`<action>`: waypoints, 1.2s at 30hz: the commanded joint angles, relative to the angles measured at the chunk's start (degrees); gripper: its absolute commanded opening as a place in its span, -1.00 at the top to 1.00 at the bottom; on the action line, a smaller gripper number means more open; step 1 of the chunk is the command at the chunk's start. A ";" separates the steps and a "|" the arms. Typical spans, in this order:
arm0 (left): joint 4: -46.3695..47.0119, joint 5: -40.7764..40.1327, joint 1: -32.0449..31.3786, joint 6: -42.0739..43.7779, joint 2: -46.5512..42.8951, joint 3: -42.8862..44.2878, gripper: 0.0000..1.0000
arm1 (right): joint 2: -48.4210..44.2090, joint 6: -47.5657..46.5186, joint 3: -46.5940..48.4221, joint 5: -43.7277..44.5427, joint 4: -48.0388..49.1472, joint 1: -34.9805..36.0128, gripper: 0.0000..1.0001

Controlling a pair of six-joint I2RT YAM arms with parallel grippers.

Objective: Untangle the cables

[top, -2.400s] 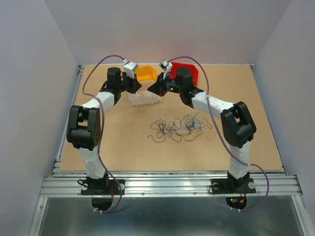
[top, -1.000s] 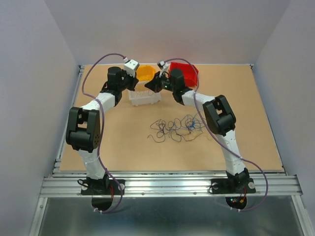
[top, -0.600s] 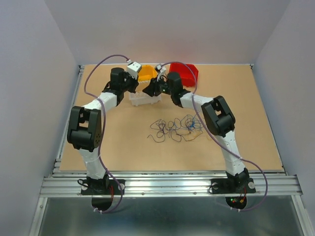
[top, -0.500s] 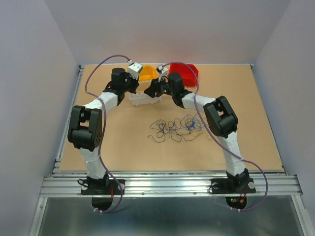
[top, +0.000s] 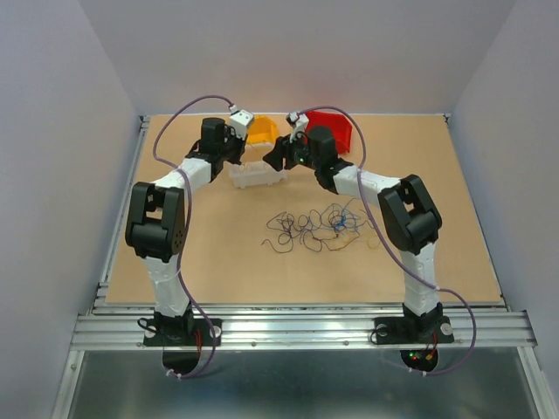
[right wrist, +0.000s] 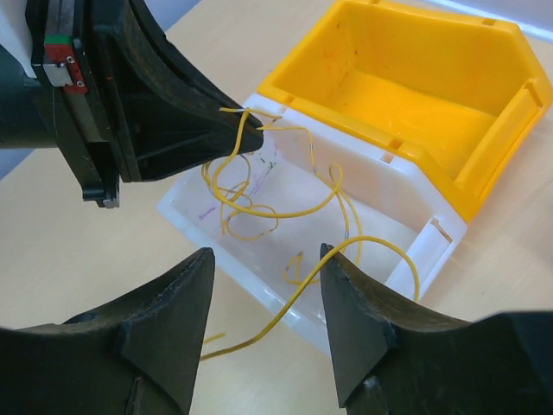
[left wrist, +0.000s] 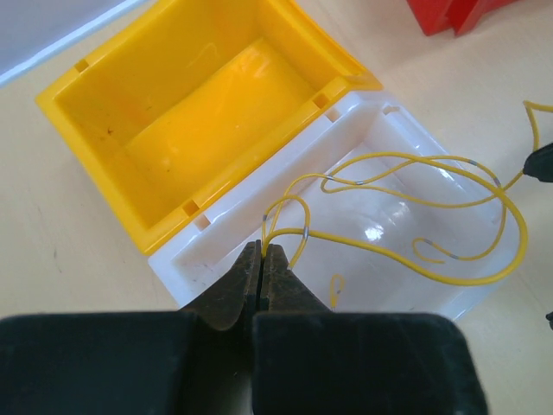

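Left wrist view is showing the yellow wire (left wrist: pixel 393 156) hanging in loops above the white bin (left wrist: pixel 186 270), one end pinched between the fingers of the left gripper (left wrist: pixel 262 255), which are pressing tight together just above the bin's near wall. The yellow bin (left wrist: pixel 216 112) is sitting right against the white one. From the right wrist view, the right gripper (right wrist: pixel 266 251) is hanging over the same white bin with its fingers spread, gripping nothing, and a strand of the wire is running across between the two fingers. On the table (top: pixel 454 218), the rest of the cables (top: pixel 314 225) are lying in a knot, well apart from both grippers. I'm worrying about that strand: it looks springy, and a spread finger pulling away could hook it and drag the wire along.
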 commanded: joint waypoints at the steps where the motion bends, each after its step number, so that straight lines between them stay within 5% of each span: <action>1: -1.46 -1.37 -1.06 1.72 0.39 3.49 0.97 | -0.98 -0.91 -0.11 -0.59 0.50 -0.51 -0.14; 7: -3.66 -1.99 -1.68 2.87 0.22 3.93 0.53 | 1.48 1.01 2.61 -2.08 0.32 -0.77 -0.08; 10: -4.89 -1.81 -1.68 2.96 -0.05 4.11 0.42 | 2.97 3.12 4.37 -3.05 -0.47 -1.47 0.42; 18: -4.89 0.29 -1.77 2.52 -3.03 2.70 0.17 | 9.65 5.15 13.68 -6.21 -3.54 -2.18 0.90; 25: -2.17 1.79 -1.60 2.34 -6.20 -0.20 0.14 | 14.75 7.52 21.33 -10.43 -4.78 -2.18 0.99; 36: 2.92 6.97 0.95 -1.08 -9.54 -3.71 0.09 | 15.28 14.46 21.95 -13.42 6.37 -2.18 0.99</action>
